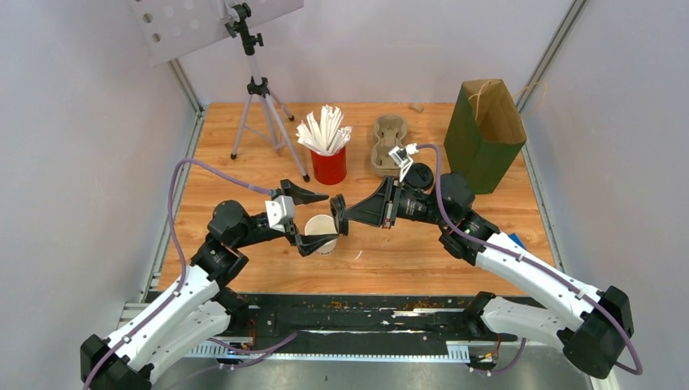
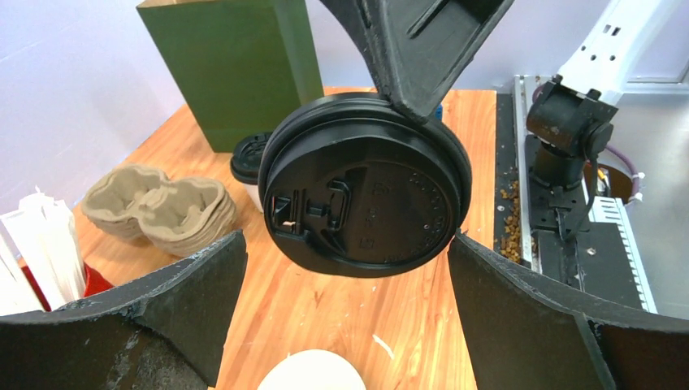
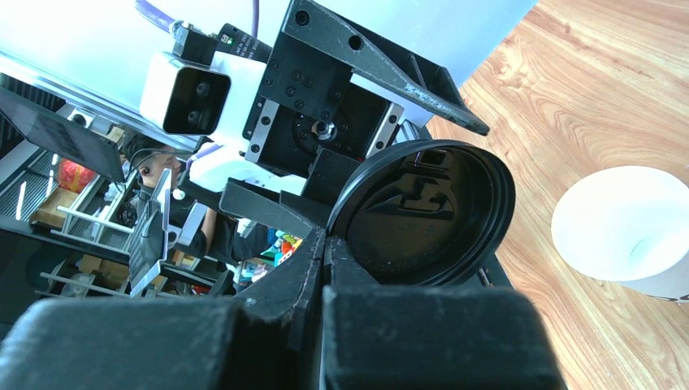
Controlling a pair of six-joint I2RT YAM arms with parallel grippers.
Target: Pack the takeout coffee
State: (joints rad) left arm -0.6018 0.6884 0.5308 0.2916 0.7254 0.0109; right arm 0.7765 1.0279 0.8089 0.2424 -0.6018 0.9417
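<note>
A white paper cup (image 1: 322, 232) without a lid stands open-topped on the table well below the wide-open fingers of my left gripper (image 1: 329, 218). Its rim shows at the bottom of the left wrist view (image 2: 313, 375), touching neither finger. My right gripper (image 1: 344, 215) is shut on the edge of a black plastic lid (image 1: 339, 214) and holds it on edge just right of the cup. The lid fills the left wrist view (image 2: 366, 187) and shows in the right wrist view (image 3: 422, 213). A second cup with its black lid on (image 1: 419, 176) stands behind my right arm.
An open green paper bag (image 1: 485, 130) stands at the back right. A beige pulp cup tray (image 1: 387, 145) and a red cup of white straws (image 1: 328, 162) stand at the back. A tripod (image 1: 260, 106) stands at the back left.
</note>
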